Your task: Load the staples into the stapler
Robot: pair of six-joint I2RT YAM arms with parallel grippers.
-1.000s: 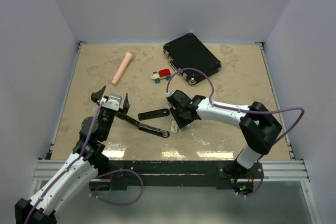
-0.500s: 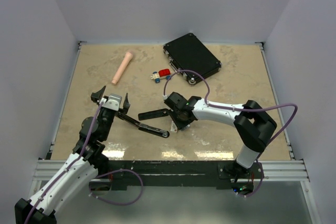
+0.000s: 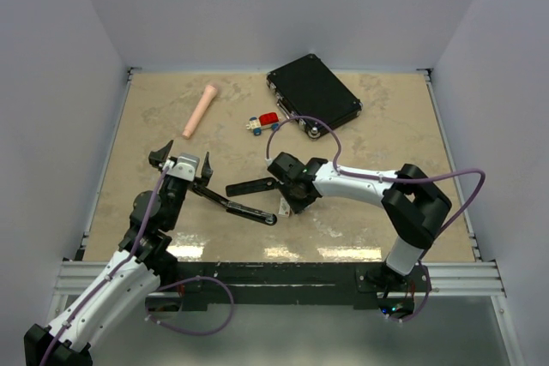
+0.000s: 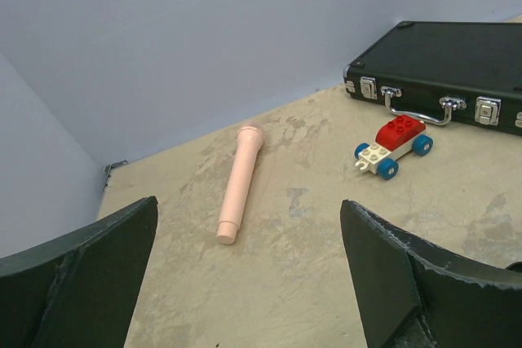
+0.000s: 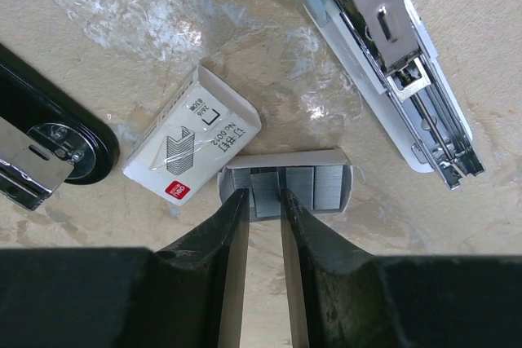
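Observation:
The stapler (image 3: 250, 186) lies hinged open in the middle of the table, and its metal magazine (image 5: 400, 63) faces up. The staples (image 5: 266, 183) are grey strips side by side in a small white tray (image 5: 334, 157), next to the white staple box (image 5: 192, 148). My right gripper (image 5: 265, 197) reaches down over the tray, just right of the stapler, with its fingertips (image 5: 238, 201) closed on either side of one strip. In the top view it shows as the right gripper (image 3: 287, 199). My left gripper (image 3: 180, 160) hovers wide open, left of the stapler, holding nothing.
A pink cylinder (image 3: 200, 110) lies at the back left. A small red, white and blue toy car (image 3: 264, 123) stands behind the stapler. A black case (image 3: 312, 94) with metal latches sits at the back. Pale walls enclose the table on three sides.
My right gripper has shifted a little to the left, over the staple tray, and its jaws have narrowed onto a strip. The left arm has not moved.

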